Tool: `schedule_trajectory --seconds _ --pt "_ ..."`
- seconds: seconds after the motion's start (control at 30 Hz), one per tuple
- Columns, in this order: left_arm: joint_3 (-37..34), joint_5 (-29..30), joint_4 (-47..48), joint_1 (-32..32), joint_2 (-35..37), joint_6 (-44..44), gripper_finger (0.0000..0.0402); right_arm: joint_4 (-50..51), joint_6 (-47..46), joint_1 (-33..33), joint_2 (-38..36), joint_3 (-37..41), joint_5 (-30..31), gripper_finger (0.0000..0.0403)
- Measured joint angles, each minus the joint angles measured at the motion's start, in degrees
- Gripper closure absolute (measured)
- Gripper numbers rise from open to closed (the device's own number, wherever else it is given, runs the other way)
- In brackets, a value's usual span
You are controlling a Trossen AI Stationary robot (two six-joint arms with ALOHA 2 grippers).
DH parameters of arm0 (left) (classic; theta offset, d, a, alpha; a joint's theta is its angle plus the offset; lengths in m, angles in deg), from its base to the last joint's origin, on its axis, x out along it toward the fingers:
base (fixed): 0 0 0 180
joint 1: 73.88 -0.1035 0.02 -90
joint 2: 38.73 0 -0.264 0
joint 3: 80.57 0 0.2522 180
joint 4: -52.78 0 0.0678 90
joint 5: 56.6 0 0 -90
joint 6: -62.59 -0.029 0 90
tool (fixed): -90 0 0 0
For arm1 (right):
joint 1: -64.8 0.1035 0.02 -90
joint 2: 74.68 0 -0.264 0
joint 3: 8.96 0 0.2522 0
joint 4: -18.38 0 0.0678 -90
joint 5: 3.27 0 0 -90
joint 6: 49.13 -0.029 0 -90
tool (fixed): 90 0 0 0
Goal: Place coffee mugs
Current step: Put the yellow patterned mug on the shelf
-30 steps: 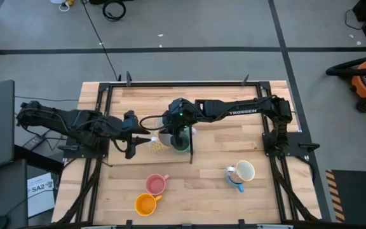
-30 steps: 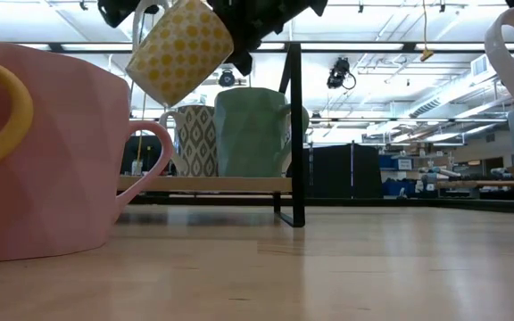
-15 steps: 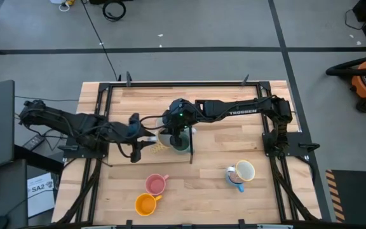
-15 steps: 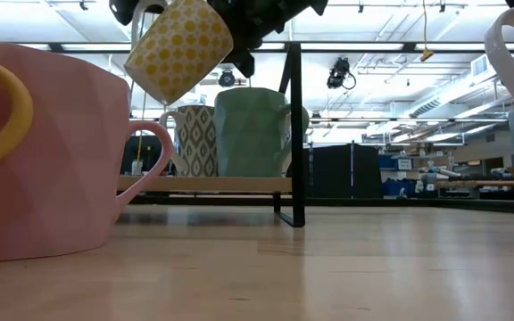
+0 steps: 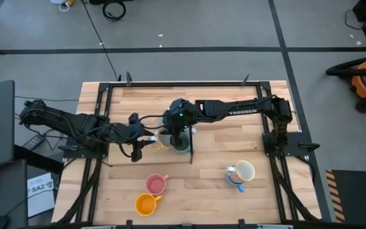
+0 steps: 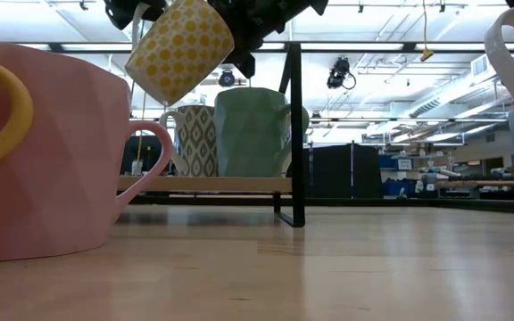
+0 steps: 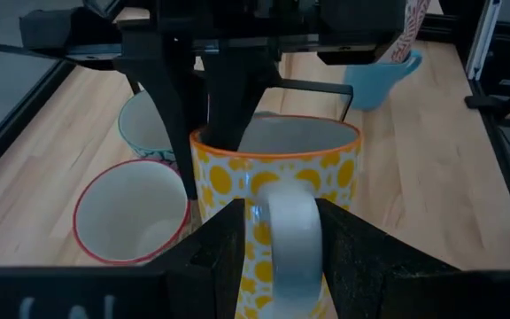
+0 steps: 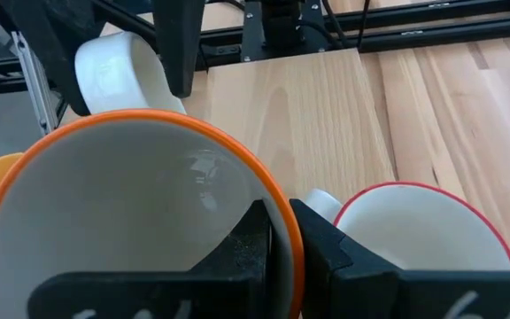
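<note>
The yellow-dotted mug (image 6: 178, 49) hangs tilted, its mouth up. The left end effector (image 7: 273, 232) straddles its handle; the right end effector (image 8: 277, 232) pinches its rim. Open tabletop (image 5: 215, 181) lies alongside.

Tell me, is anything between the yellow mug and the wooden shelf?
Yes. The yellow mug, gripped by the right gripper, hangs tilted above the shelf, where a patterned mug and a green mug stand below it.

Table (image 5: 208, 184): pale wood planks, smooth, faint sheen. Frame (image 5: 170, 83): black metal, matt. Yellow-dotted mug (image 7: 277, 190): glazed ceramic, glossy, orange rim. Pink mug (image 6: 47, 152): faceted ceramic, matt. Shelf board (image 8: 299, 115): light smooth wood.
</note>
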Motion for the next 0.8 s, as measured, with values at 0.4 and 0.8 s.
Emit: schedule_trajectory --seconds 0.4,0.8 --pt "0.0 -0.1 0.0 0.0 0.0 0.0 0.0309 -0.1 0.0 0.0 0.0 0.0 0.1 0.0368" --pt "0.0 0.1 0.2 0.0 0.0 0.2 0.0324 0.0 0.0 0.0 0.0 0.0 0.3 0.0360"
